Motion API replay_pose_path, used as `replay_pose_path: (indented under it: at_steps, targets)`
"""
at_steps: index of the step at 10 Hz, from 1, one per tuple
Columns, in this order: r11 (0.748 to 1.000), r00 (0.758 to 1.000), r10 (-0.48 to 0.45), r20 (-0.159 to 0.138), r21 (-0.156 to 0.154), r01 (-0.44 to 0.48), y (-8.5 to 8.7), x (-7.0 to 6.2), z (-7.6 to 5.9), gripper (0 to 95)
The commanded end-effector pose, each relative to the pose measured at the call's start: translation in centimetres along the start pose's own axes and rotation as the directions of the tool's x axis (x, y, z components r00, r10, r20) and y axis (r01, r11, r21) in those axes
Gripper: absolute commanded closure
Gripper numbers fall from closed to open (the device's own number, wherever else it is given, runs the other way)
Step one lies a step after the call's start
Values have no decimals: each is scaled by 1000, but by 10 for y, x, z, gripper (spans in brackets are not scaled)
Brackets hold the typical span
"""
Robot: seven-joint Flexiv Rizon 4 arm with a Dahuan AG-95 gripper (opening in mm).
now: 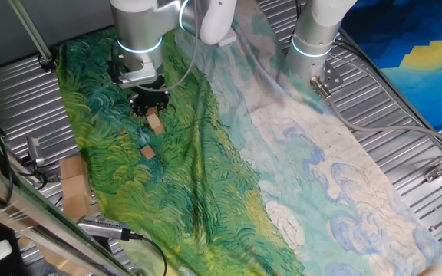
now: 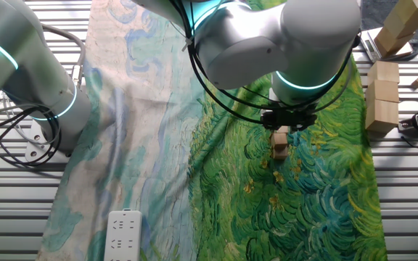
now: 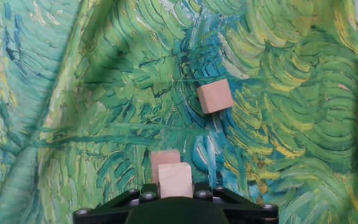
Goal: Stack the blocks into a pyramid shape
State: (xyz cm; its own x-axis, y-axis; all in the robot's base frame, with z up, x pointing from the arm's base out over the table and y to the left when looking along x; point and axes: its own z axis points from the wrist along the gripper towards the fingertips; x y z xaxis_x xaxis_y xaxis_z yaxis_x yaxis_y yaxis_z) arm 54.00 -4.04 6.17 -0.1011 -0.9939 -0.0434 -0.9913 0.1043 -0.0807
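While the black two-finger gripper [image 3: 176,194] hangs low at the bottom centre of the hand view, its jaws are closed on one small light-brown wooden cube [image 3: 175,179], the held cube.

Item: second light-brown wooden cube [image 3: 165,158], lying on the cloth beneath the held cube in the hand view; whether the two touch cannot be told.

Item: third light-brown wooden cube [image 3: 215,96], upper right of centre in the hand view, lying alone and well apart from the pair, turned at an angle.

Item: green and blue painted-pattern cloth [image 1: 229,176], draped over the ribbed metal bench [image 1: 14,100], rumpled into folds.

Item: stack of larger pale wooden pieces [image 2: 383,90], right edge of the other fixed view, off the cloth.

Risks, as judged: the cloth is soft and creased, so a cube set down may tilt or slide. The held cube sits close above its neighbour; a lowering slightly off line could knock that neighbour aside. A release with the cube overhanging would let it topple. The angled third cube may be awkward to grasp squarely.
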Motion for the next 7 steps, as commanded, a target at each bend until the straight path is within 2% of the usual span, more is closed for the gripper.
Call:
replay_pose_path:
  at_steps: [1, 6, 7]
  targets:
    - [1000, 1000, 3, 5, -5, -3, 0, 0, 0, 570]
    - [999, 999, 40, -7, -13, -40, 0, -8, -22, 570]
    - [999, 999, 44, -5, -10, -44, -5, -10, -24, 950]
